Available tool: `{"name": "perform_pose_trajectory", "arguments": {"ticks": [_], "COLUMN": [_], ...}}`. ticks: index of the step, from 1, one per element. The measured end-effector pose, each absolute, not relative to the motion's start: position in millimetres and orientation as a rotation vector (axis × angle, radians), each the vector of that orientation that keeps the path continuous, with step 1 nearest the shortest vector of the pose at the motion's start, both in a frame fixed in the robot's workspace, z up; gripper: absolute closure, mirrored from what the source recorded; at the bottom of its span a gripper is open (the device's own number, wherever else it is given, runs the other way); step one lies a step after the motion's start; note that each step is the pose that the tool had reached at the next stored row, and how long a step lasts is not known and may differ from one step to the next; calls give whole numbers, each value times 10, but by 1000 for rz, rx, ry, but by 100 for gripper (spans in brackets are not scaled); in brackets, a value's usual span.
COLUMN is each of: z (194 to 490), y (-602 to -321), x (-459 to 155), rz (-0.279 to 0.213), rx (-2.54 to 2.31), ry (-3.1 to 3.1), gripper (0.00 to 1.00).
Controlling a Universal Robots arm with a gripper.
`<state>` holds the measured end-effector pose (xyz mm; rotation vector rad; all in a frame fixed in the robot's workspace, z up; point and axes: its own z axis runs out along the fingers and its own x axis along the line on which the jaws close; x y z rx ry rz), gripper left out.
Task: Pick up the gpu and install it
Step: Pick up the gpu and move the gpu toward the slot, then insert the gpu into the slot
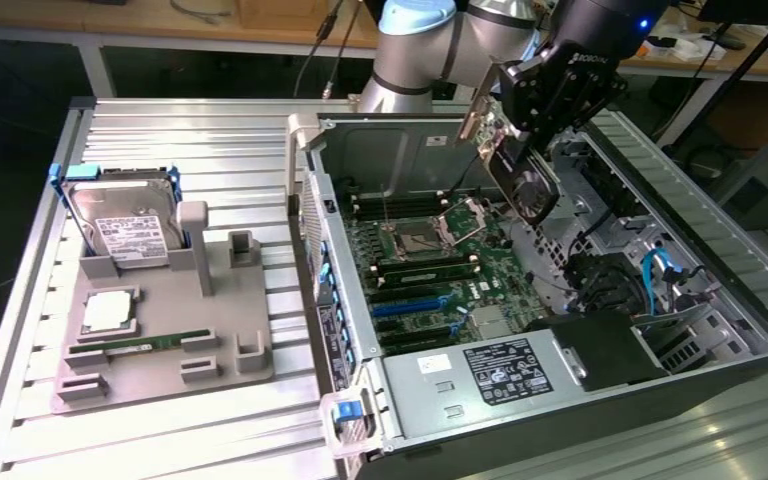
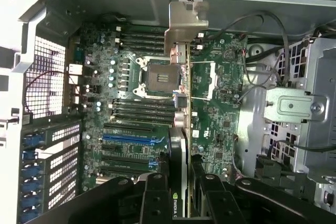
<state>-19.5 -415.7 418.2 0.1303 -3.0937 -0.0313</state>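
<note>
The gpu (image 1: pixel 515 172) is a thin dark card that hangs tilted above the open computer case (image 1: pixel 344 250), with its silvery bracket (image 1: pixel 472 122) toward the case's back wall. My gripper (image 1: pixel 523 135) is shut on its upper edge. In the wrist view the gpu (image 2: pixel 179 145) appears edge-on over the green motherboard (image 2: pixel 220 77), with the bracket (image 2: pixel 185 24) at its far end. My black fingers (image 2: pixel 153 190) clamp it from both sides. The card floats clear above the blue and black expansion slots (image 2: pixel 128 139).
A grey fixture tray (image 1: pixel 157 375) at the exterior view's left holds a silver hard drive (image 1: pixel 124 225), a processor (image 1: pixel 107 312) and a green memory stick (image 1: pixel 141 345). Inside the case are the power supply (image 1: pixel 491 375), cables (image 1: pixel 658 270) and a metal drive cage (image 2: pixel 294 106).
</note>
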Motion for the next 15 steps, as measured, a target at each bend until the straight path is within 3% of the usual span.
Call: {"name": "perform_pose_trajectory", "arguments": {"ticks": [15], "z": [4180], "y": [-4157], "x": [-195], "rz": [-27], "rx": [291], "ry": [-3082], "gripper": [73]}}
